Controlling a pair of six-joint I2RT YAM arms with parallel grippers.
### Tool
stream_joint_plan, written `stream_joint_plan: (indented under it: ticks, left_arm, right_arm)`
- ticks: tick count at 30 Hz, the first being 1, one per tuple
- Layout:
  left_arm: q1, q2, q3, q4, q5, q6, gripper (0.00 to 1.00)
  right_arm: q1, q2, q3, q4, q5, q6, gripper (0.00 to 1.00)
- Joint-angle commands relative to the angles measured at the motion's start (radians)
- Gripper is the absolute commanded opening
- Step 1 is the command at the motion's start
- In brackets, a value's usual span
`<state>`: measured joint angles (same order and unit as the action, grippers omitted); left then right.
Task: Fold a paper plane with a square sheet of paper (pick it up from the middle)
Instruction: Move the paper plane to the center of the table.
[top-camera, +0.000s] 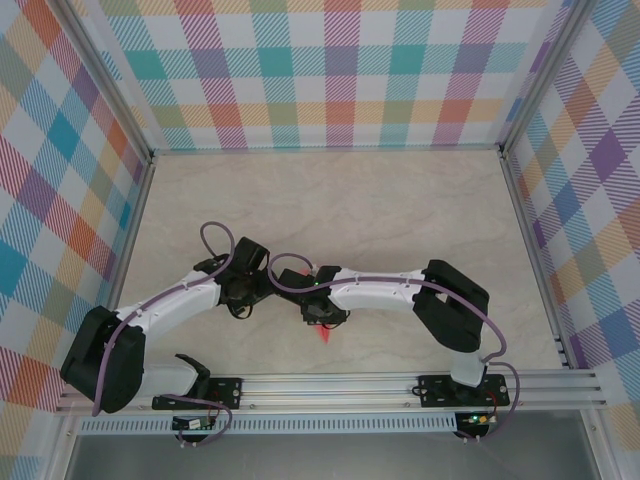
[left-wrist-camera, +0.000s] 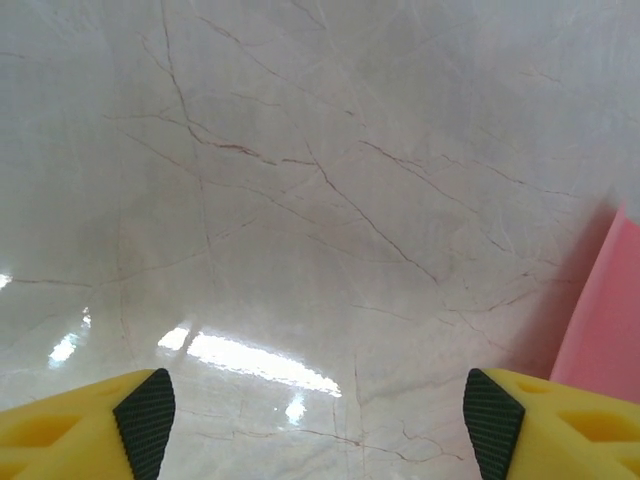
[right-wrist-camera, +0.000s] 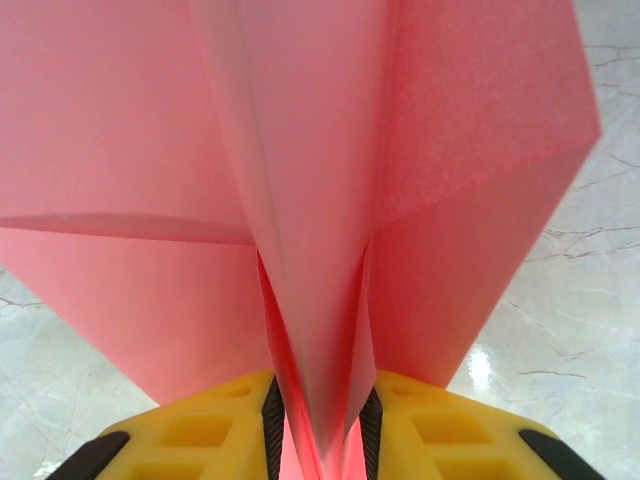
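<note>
Pink paper plane (right-wrist-camera: 300, 180) is what we see pinched in the right claw (right-wrist-camera: 320, 412), its yellow fingers (right-wrist-camera: 215, 430) closed on the centre fold, wings fanning out above the marble desk (left-wrist-camera: 300, 200). Over on the left claw (left-wrist-camera: 320, 412), jaws stand wide apart and empty, and we catch the pink edge just beside one finger.

surface (left-wrist-camera: 300, 200): glossy, smooth, marble-look | sheet of paper (right-wrist-camera: 130, 130): thin, matt, faintly grainy | right jaws: yellow plastic, pads (right-wrist-camera: 272, 420) black ribbed rubber | rail (top-camera: 330, 385): bare dull metal | walls (top-camera: 330, 70): checked cloth, matt
</note>
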<state>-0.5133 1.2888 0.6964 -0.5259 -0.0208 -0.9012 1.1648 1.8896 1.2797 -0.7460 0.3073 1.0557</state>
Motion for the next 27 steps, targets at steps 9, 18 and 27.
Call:
stream_joint_plan:
  ticks: [9,18,27]
  left_arm:
    - [0.025,-0.037,-0.008,-0.069,-0.048,0.008,0.96]
    - [0.06,-0.059,-0.009,-0.101,-0.063,0.024,1.0]
    - [0.084,-0.075,-0.008,-0.13,-0.062,0.042,1.0]
  right_arm:
    - [-0.019,0.048,0.03,-0.022,0.01,0.018,0.25]
    - [-0.065,-0.002,0.053,-0.031,0.079,-0.039,0.07]
    - [-0.277,0.005,0.148,0.103,-0.013,-0.348,0.06]
